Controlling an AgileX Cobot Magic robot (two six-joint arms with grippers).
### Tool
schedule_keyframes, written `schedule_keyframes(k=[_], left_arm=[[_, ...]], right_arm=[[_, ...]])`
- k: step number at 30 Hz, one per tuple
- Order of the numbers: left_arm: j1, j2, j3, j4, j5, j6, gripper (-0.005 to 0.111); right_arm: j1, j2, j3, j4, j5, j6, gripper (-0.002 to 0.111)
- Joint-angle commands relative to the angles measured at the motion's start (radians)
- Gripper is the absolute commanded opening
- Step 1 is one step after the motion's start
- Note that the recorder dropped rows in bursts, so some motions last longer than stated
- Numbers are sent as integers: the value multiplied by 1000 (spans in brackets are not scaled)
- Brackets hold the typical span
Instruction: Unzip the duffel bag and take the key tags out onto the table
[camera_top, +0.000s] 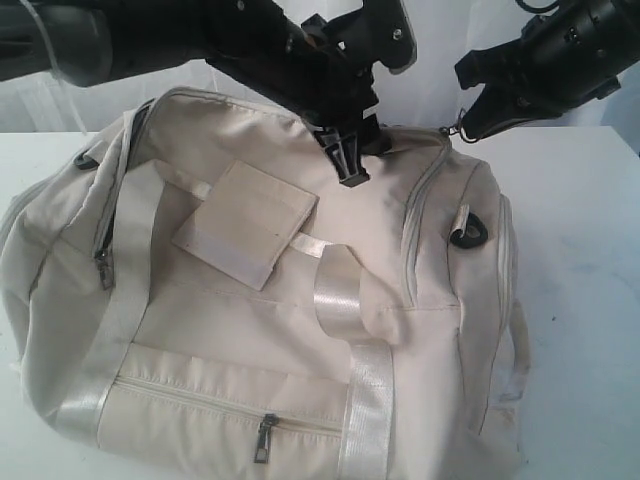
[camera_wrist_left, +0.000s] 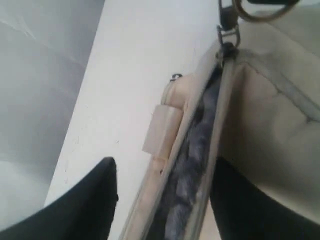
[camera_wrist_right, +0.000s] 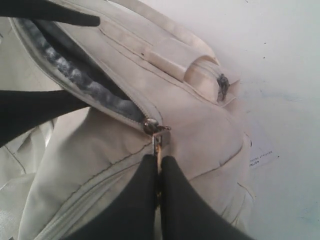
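The cream duffel bag (camera_top: 250, 330) lies on the white table (camera_top: 590, 260) and fills most of the exterior view. Its top zipper stands partly undone, and dark grey lining (camera_wrist_left: 192, 165) shows in the slit. My left gripper (camera_wrist_left: 162, 200) is open and straddles both lips of that slit, one finger on the table side and one over the bag's cloth. At the bag's right end, my right gripper (camera_wrist_right: 158, 159) is shut on the metal zipper pull (camera_wrist_right: 156, 137). The key tags are out of view.
Satin straps (camera_top: 340, 300) and a square handle patch (camera_top: 245, 225) lie across the bag's top. A zipped front pocket (camera_top: 265, 435) faces the camera. A small printed label (camera_wrist_right: 260, 157) lies on the table beside the bag's end. Bare tabletop (camera_wrist_left: 130, 75) runs behind the bag.
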Motion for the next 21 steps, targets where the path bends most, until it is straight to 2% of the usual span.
schedule_keyframes(k=[1,3,6,7,11,15,21], left_arm=[[-23,29,-7,-61,-37,-4,50],[-23,41,-7,-61,-35,-4,36],[-23,43,-7,-57,-37,-4,6],[-23,43,-7,-54,-39,-4,0],[-23,26,-7,8,-27,-12,0],[-23,20,-7,133,21,-79,0],[-14,20,-7,358,76,-275,0]], right_arm=[[-11,-16,3,-13,3,-8,0],[-11,-16,9,-11,5,-8,0],[-11,-14,24,-11,-2,-8,0],[-11,-14,26,-11,-6,-8,0],[-11,-13,36,-11,-25,-8,0],[-11,-13,38,-4,-28,-8,0],[-11,-13,60,50,-21,-8,0]])
